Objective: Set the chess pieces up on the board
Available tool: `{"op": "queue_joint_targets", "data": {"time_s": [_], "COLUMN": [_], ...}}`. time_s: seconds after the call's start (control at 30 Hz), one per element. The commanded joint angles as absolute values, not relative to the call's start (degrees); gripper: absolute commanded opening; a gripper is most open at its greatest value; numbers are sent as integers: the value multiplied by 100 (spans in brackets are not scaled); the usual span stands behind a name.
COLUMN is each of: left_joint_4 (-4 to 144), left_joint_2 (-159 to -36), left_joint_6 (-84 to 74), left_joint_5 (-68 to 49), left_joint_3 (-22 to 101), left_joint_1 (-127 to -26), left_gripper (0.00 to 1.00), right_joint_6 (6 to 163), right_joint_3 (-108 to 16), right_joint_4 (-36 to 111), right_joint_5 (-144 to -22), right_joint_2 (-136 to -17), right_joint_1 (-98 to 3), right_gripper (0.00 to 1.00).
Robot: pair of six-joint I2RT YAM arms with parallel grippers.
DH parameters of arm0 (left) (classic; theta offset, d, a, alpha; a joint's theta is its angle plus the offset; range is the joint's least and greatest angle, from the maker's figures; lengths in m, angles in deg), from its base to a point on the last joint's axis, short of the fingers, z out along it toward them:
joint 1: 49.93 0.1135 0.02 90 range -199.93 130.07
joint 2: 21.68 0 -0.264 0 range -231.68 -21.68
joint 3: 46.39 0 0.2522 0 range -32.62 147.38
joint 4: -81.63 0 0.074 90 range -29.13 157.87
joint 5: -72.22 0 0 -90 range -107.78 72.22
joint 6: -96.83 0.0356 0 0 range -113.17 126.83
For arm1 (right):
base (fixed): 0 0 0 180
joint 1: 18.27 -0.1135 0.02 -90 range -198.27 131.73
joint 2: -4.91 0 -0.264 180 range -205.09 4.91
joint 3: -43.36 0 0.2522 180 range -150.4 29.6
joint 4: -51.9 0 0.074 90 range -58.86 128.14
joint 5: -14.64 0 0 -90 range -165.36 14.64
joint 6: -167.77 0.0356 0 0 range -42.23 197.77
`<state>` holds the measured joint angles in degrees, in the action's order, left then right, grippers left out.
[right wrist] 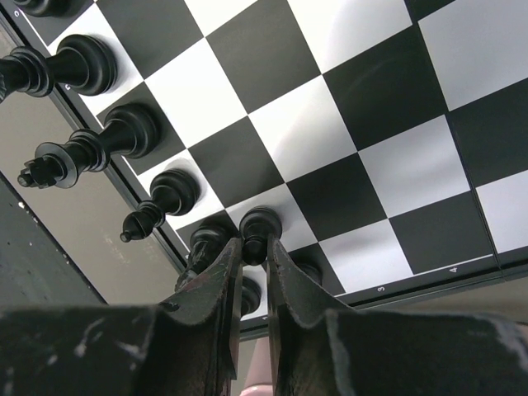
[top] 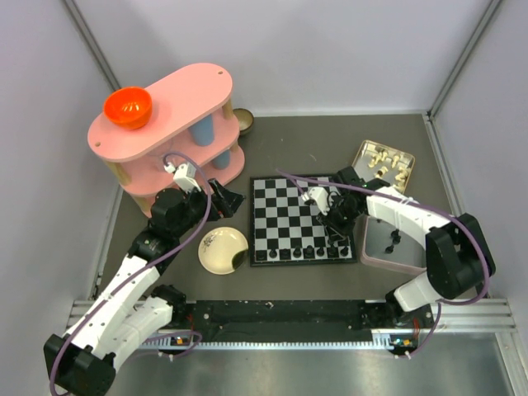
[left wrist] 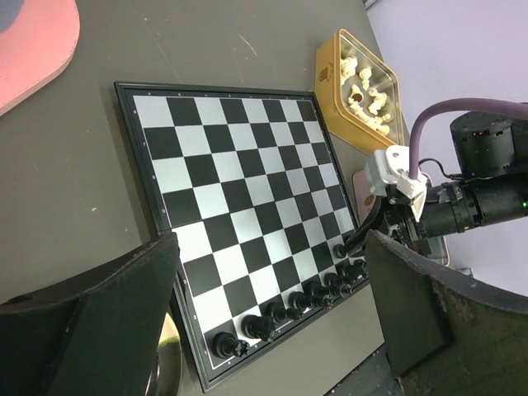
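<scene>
A black pawn [right wrist: 259, 224] held in the right claw [right wrist: 254, 250] at the chessboard [top: 285, 206].
The pawn stands one row in from the black chessmen [top: 301, 251] lining the board's near edge, toward the right corner, its head pinched between the claw's fingers. The left claw [left wrist: 271, 246] hangs open over the worktop [top: 280, 276] left of the board, beside a cream plate [top: 216, 256].

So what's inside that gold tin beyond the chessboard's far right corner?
Cream-white chessmen lie jumbled loosely in the tin. Anything beneath them is covered, so an exact count is not possible.
</scene>
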<state>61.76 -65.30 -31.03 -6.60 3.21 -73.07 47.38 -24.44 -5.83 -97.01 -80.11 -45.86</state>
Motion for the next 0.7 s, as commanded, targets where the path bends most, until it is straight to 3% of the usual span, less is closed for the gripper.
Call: {"op": "queue_joint_targets", "data": {"time_s": [0.0, 0.3, 0.67], "left_joint_4": [6383, 6383, 6269], "left_joint_2": [-6448, -6440, -6501], "left_joint_6": [-3131, -3131, -3043], "left_joint_5": [-697, -724, -732], "left_joint_3": [253, 262, 455], "left_joint_1": [-7313, -7313, -7313], "left_gripper": [99, 99, 99], "right_joint_6": [4683, 4727, 4736], "right_joint_3": [-2454, -2498, -3315], "right_joint_4": [-528, -546, -967], "right_joint_5": [-9803, -9795, -9890], "right_joint_2": [-8052, -7929, -7666], "right_joint_1": [-4666, -4666, -4297], "right_gripper": [15, 28, 30]}}
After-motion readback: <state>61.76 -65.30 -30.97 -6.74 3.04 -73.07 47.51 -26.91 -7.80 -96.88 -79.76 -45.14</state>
